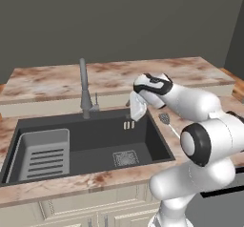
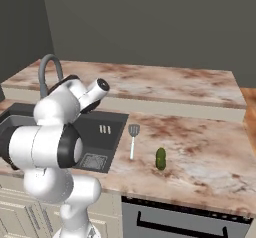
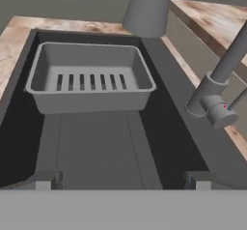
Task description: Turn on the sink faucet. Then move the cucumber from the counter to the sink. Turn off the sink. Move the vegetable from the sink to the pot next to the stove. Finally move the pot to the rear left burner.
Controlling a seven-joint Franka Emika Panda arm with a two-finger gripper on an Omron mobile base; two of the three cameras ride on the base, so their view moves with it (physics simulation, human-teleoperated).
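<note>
The sink faucet (image 1: pixel 85 90) stands upright behind the sink (image 1: pixel 95 135), its thin lever (image 1: pixel 96 99) on its right side, and no water is running. My gripper (image 1: pixel 128 125) hangs open over the basin's right part, right of the faucet, with nothing between its fingers. In the hand view the gripper (image 3: pixel 120 180) faces along the sink toward the ribbed rack (image 3: pixel 91 77), with the faucet base (image 3: pixel 207 101) and its lever (image 3: pixel 239 98) on the right. The cucumber (image 2: pixel 160 158) lies on the counter (image 2: pixel 200 142), right of the sink. The pot is out of view.
A slotted metal spatula (image 2: pixel 133 137) lies on the counter between the sink edge and the cucumber. A square drain grate (image 1: pixel 126 158) sits in the basin floor. A raised ledge (image 1: pixel 47 80) runs behind the sink. A dark appliance front with a handle (image 2: pixel 175 217) sits under the counter's right part.
</note>
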